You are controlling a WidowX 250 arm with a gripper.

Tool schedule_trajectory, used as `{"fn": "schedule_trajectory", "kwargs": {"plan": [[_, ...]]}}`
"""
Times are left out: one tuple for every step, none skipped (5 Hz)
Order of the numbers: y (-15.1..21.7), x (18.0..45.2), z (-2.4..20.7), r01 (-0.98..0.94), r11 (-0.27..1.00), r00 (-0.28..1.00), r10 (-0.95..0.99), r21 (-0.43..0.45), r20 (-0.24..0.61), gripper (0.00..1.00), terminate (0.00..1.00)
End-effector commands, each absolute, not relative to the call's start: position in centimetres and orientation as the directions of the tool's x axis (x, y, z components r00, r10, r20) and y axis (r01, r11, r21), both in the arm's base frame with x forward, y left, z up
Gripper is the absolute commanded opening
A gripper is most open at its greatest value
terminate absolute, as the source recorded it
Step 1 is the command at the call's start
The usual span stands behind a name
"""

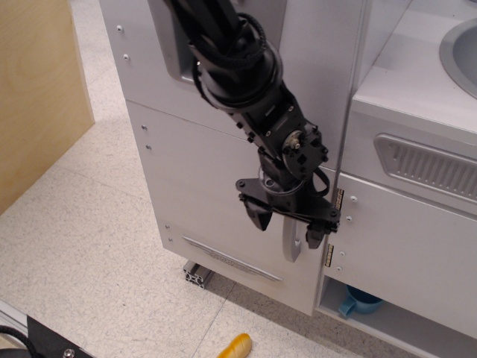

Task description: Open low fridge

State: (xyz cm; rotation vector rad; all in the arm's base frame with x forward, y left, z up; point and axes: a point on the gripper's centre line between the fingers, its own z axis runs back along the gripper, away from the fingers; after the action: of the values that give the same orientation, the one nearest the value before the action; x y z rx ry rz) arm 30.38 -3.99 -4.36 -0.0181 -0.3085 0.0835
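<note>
The low fridge point(201, 194) is the large silver-grey door panel below the dispenser panel; it is closed. Its thin vent slot point(231, 259) runs along the bottom. Its curved silver handle point(291, 245) stands near the right edge, its upper part hidden behind my arm. My black gripper point(287, 225) is open and hangs over the handle, one finger point(258, 214) to the left of it and the other finger point(315, 234) to the right. I cannot tell whether the fingers touch the handle.
The silver panel with the recessed dispenser point(175, 52) is above. A white cabinet door with brass hinges point(402, 253) stands to the right, a blue cup point(358, 303) beneath it. A yellow object point(235, 347) lies on the floor. A wooden panel point(37, 89) stands left.
</note>
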Motion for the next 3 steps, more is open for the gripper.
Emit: {"fn": "schedule_trajectory", "kwargs": {"plan": [[-3.75, 32.11, -3.36, -0.101, 0.994, 0.933, 0.111, -0.048, 0.341, 0.0, 0.0], [-3.73, 32.1, -3.16, -0.114, 0.992, 0.927, 0.127, -0.057, 0.352, 0.0, 0.0], [-3.7, 31.76, -3.35, -0.108, 0.993, 0.925, 0.117, -0.046, 0.362, 0.0, 0.0]]}}
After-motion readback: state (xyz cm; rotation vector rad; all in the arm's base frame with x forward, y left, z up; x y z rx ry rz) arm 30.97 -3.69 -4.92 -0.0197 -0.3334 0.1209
